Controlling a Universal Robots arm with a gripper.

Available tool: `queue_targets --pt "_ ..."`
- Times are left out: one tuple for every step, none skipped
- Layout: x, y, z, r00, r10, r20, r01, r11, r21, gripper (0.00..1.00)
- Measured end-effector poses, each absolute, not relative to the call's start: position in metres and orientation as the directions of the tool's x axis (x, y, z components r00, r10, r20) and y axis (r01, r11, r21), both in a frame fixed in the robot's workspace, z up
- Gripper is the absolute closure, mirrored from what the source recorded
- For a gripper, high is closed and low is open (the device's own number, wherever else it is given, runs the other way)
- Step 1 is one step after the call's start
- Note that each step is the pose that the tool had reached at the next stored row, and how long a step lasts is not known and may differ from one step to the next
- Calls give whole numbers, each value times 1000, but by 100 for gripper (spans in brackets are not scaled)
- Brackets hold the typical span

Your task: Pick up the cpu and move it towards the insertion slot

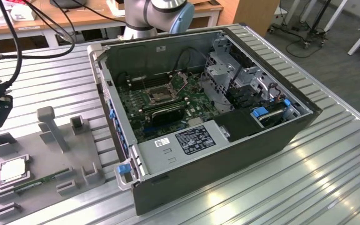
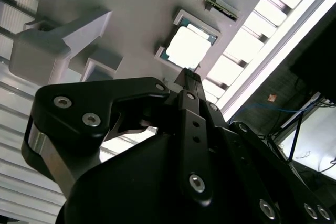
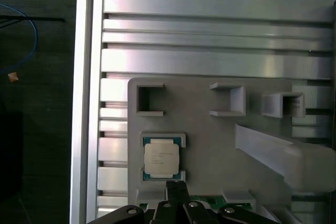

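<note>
The gripper [image 3: 177, 186] is empty. Its two fingers are pressed together, narrow, w/ no gap to see in both wrist views. It hangs over the grey tray [image 1: 39, 161] at the exterior view's left, near the chip [image 1: 12, 169] but not touching it. The chip lies flat in its own little pocket on the near left part of the tray, silver side up. The socket [image 1: 160, 93] is well apart from it, off to the right, down inside the open computer case [image 1: 198, 183].

What could go wrong, I think:
- Fingers this narrow can't go around the chip. If they came down like this they'd poke its top & maybe scratch it.
- The pocket has raised corners. Fingers a bit off to one side could hit a corner, not the chip's edge.
- The chip is thin & flat, so there's not much to hold. A weak or crooked pinch could let it tip or drop.
- The green memory stick [image 1: 42, 179] lies just beside the pocket & could get bumped.
- The case has tall walls & wires near the socket. A low path could knock the chip on a wall, e.g. the left one.
</note>
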State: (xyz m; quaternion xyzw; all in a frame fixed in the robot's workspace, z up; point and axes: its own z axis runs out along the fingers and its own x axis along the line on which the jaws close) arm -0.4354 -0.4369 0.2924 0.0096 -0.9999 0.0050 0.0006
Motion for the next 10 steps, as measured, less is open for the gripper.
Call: queue_targets --pt "-436 -437 291 -1000 -19 1 -19 1000 -10 89" --pt "-436 -437 291 -1000 -19 1 -19 1000 -10 89" --pt "-436 -437 290 -1000 -19 1 -19 1000 -10 89" --pt "-436 -437 290 -1000 -19 1 -19 1000 -10 89" --pt "-436 -437 290 -1000 -19 1 -19 1000 -10 89" --pt "-436 -437 289 -1000 -19 1 -19 1000 -10 89" --pt "-436 -437 289 -1000 -19 1 -19 1000 -10 89" --pt "-436 -437 289 -1000 -19 1 -19 1000 -10 89" --pt "-436 -437 289 -1000 -19 1 -19 1000 -10 89" --pt "-436 -437 289 -1000 -19 1 -19 1000 -10 89"
